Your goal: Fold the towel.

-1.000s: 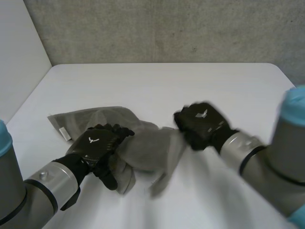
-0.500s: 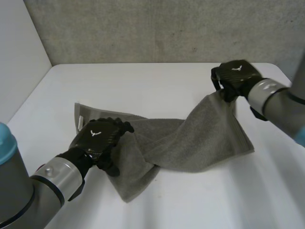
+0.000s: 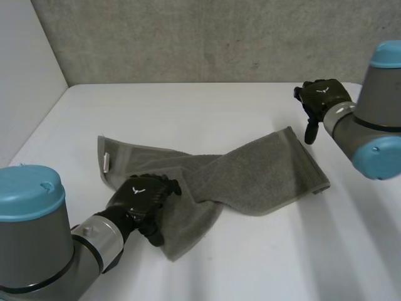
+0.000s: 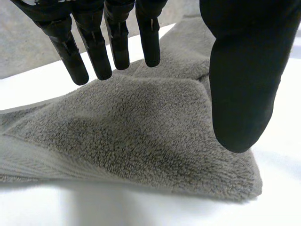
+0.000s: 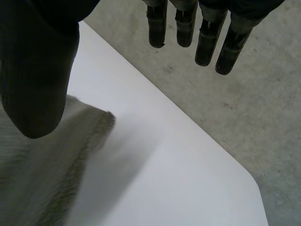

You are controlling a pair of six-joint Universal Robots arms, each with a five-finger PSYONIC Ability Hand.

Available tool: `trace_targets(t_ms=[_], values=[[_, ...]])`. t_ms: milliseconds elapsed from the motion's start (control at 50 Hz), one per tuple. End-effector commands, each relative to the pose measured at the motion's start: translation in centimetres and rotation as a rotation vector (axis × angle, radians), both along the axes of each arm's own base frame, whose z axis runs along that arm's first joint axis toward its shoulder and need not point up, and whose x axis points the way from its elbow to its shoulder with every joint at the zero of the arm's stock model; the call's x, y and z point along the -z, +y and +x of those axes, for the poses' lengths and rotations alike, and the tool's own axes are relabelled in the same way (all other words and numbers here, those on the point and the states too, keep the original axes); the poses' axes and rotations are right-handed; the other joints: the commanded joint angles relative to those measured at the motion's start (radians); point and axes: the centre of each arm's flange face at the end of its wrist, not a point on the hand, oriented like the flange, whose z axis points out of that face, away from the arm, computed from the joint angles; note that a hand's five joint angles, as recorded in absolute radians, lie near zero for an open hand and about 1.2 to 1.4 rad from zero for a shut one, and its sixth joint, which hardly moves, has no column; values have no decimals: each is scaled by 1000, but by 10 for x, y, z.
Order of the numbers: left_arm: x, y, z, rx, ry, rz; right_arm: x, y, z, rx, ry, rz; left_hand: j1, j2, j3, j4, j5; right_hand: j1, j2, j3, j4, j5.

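Towel on table, twisted mid-length, long axis left-to-right, far-right corner pointing toward right hand. Left hand over near-left end, fingers straight, apart from thumb. Right hand likewise, holding nothing.

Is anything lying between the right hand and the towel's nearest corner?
Nothing. In the head view, only bare table lies between the right hand and the towel.

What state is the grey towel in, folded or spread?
Partly spread: the towel lies stretched across the table, twisted and bunched midway, not neatly folded.
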Motion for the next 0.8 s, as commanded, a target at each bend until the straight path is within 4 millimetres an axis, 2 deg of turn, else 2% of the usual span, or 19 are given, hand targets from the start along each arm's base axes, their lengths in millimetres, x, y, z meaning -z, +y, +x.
trace_targets(t_ms=[20, 40, 60, 100, 160, 200, 220, 300, 380, 420, 520, 620, 800], values=[[7, 7, -3, -15, -32, 1, -10, 63, -11, -117, 26, 8, 91, 91, 91, 92, 89, -21, -32, -28, -48, -24], [9, 10, -4, -11, -38, 4, -7, 74, -14, -137, 43, 12, 129, 129, 129, 130, 127, 44, 32, 36, 17, 41], [9, 10, -4, -11, -38, 4, -7, 74, -14, -137, 43, 12, 130, 129, 129, 130, 127, 45, 33, 37, 17, 42], [13, 15, -7, 0, -49, 15, 5, 91, -17, -180, 89, 25, 182, 182, 182, 183, 180, 142, 130, 134, 114, 138], [15, 18, -8, 9, -52, 18, 11, 97, -17, -204, 115, 26, 191, 191, 191, 192, 189, 145, 133, 137, 117, 142], [18, 21, -11, 22, -57, 28, 28, 104, -20, -240, 166, 31, 262, 261, 261, 262, 259, 145, 133, 137, 117, 142], [18, 21, -11, 23, -57, 28, 28, 104, -20, -240, 167, 31, 262, 261, 261, 262, 259, 145, 133, 137, 117, 142], [22, 23, -14, 29, -58, 15, 49, 98, -37, -224, 236, 10, 285, 285, 285, 286, 283, 133, 121, 125, 105, 130], [26, 20, -17, 6, -60, -16, 64, 93, -40, -232, 261, -13, 285, 285, 285, 286, 283, 130, 118, 122, 102, 127], [29, 19, -20, -17, -69, -41, 81, 84, -42, -233, 269, -26, 285, 285, 285, 286, 283, 133, 121, 125, 105, 130], [38, 19, -23, -31, -94, -36, 97, 72, -48, -209, 273, -27, 265, 264, 265, 265, 262, 136, 124, 128, 108, 133], [44, 19, -26, -24, -101, -29, 107, 64, -54, -189, 276, -11, 256, 255, 256, 256, 253, 165, 153, 157, 137, 162], [54, 16, -30, -21, -117, -12, 109, 46, -53, -174, 274, -103, 256, 255, 256, 256, 253, 356, 344, 348, 328, 353]])
